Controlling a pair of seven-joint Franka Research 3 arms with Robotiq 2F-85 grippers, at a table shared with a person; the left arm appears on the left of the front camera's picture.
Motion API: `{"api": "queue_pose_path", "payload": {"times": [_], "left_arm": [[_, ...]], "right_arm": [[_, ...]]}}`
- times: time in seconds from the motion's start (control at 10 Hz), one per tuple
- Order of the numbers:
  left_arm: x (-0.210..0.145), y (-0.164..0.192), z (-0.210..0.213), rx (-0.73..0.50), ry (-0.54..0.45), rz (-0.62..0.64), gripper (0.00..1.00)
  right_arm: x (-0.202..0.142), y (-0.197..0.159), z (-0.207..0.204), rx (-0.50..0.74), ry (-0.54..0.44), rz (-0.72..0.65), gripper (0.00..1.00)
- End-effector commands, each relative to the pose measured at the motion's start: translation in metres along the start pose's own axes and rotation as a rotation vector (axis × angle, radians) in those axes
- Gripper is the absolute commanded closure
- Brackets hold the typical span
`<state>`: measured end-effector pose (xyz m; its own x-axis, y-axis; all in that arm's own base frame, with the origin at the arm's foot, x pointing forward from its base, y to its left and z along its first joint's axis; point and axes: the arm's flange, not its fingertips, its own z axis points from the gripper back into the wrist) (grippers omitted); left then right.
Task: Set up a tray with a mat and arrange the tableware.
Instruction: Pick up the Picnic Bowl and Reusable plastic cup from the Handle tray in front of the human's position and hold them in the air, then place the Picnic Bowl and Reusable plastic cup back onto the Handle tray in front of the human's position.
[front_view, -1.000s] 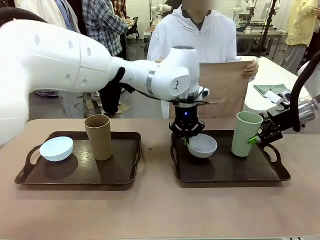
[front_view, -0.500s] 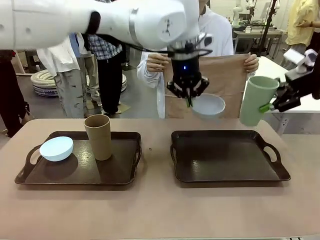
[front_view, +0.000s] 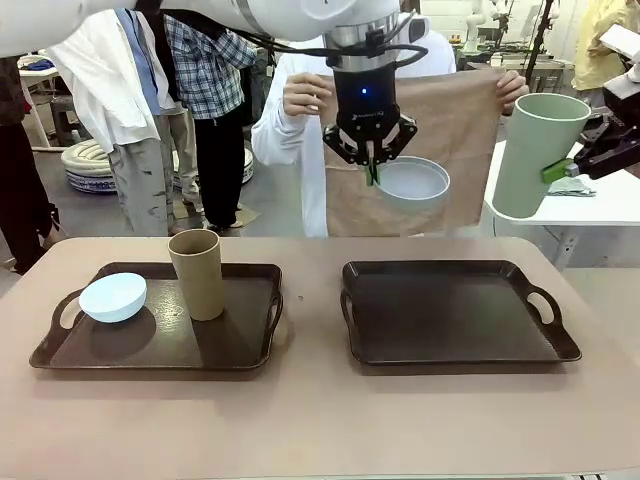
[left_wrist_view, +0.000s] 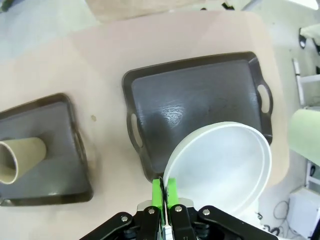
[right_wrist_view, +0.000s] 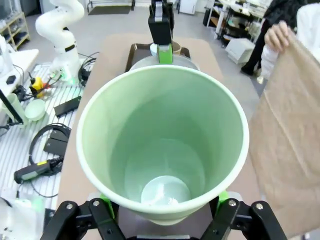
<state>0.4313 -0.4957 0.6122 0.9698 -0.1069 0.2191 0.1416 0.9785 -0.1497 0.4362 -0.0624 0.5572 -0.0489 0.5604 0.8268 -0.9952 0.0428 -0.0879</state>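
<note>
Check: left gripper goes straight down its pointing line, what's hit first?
Probably the empty tray, near its handle end: the left gripper points down at it, pinching the greyish white bowl. Depth unclear.

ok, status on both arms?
Left hand shut on greyish white round bowl, high above dark right tray. Right hand shut on tall pale green cup, aloft. Person holds brown mat beyond tray, not yet laid.

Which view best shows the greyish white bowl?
Left wrist: the greyish white round bowl from above, rim pinched in the left tool. Front shows it side-on; right wrist, a sliver behind the pale green cup.
</note>
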Motion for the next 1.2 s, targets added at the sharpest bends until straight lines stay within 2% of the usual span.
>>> {"api": "queue_pose_path", "payload": {"times": [0.0, 0.1, 1.1], "left_arm": [[0.002, -0.001, -0.008, -0.012, 0.005, -0.017, 1.00], [0.002, -0.001, -0.008, -0.012, 0.005, -0.017, 1.00], [0.002, -0.001, -0.008, -0.012, 0.005, -0.017, 1.00]], "right_arm": [[-0.017, -0.007, -0.005, -0.005, 0.031, -0.108, 1.00], [0.000, 0.000, 0.000, 0.000, 0.000, 0.000, 1.00], [0.000, 0.000, 0.000, 0.000, 0.000, 0.000, 1.00]]}}
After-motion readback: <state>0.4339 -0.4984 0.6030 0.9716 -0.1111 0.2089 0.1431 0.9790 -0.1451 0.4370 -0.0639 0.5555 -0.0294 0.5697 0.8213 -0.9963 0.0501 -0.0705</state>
